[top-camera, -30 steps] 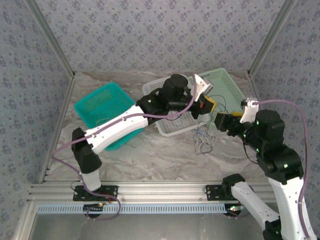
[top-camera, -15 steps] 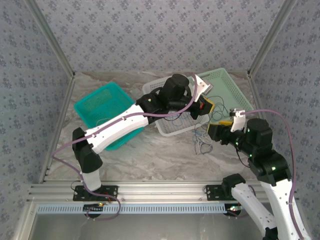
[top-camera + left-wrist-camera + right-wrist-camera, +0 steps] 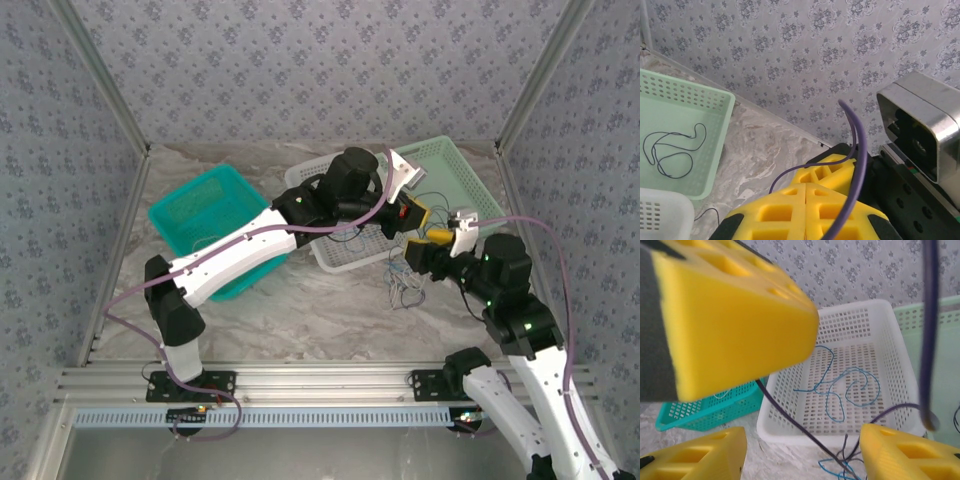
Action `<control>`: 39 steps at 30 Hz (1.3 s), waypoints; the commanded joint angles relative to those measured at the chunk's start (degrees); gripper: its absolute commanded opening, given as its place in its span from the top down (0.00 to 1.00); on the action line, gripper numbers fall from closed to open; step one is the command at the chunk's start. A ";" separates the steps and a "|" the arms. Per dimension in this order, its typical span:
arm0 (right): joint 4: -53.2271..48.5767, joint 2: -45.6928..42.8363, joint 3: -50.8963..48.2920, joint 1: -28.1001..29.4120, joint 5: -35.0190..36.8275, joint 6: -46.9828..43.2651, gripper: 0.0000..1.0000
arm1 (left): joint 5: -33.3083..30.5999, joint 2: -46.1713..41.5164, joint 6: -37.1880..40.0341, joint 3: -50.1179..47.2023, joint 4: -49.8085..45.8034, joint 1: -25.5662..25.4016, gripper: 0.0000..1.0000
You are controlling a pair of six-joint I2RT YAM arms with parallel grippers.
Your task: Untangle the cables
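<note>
- Cables [image 3: 404, 285] lie in a small tangle on the desk [image 3: 300, 315], just in front of the white basket [image 3: 345, 250].
- Left gripper [image 3: 411, 213] hangs above the tangle, its fingers pressed together on a dark cable [image 3: 795, 421] that runs taut down to the tangle.
- Right gripper [image 3: 802, 452] is just beside it, fingers spread wide with nothing between them.
- Blue cable [image 3: 840, 387] lies loose inside the white basket.
- Black loop [image 3: 672, 150] lies in the green basket [image 3: 715, 100].
- Teal basket [image 3: 195, 210] sits to the left of the white one.
</note>
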 commanded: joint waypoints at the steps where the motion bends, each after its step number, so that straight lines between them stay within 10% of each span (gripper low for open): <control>1: 4.38 0.80 -1.43 0.84 0.36 0.04 0.39 | 2.05 0.47 -1.70 2.40 1.19 -0.19 1.00; 14: 8.31 4.71 -2.14 1.25 0.71 -0.29 0.50 | 4.46 -0.06 -3.70 1.99 2.52 -0.32 1.00; 23: 6.36 4.58 -0.88 1.29 1.29 -0.10 0.96 | 3.52 -1.27 -4.39 0.55 3.65 -0.32 0.97; 27: -0.26 3.62 2.85 1.30 2.25 -1.06 1.00 | 0.25 -2.08 -2.95 -0.51 1.45 0.01 0.67; 32: -8.92 3.58 8.82 1.13 3.77 -1.78 1.00 | -4.57 -6.36 -1.47 -7.82 4.14 0.64 0.05; 39: -10.65 6.11 12.76 0.80 4.88 -0.27 1.00 | -9.84 -13.49 -1.02 -20.39 7.87 1.89 0.00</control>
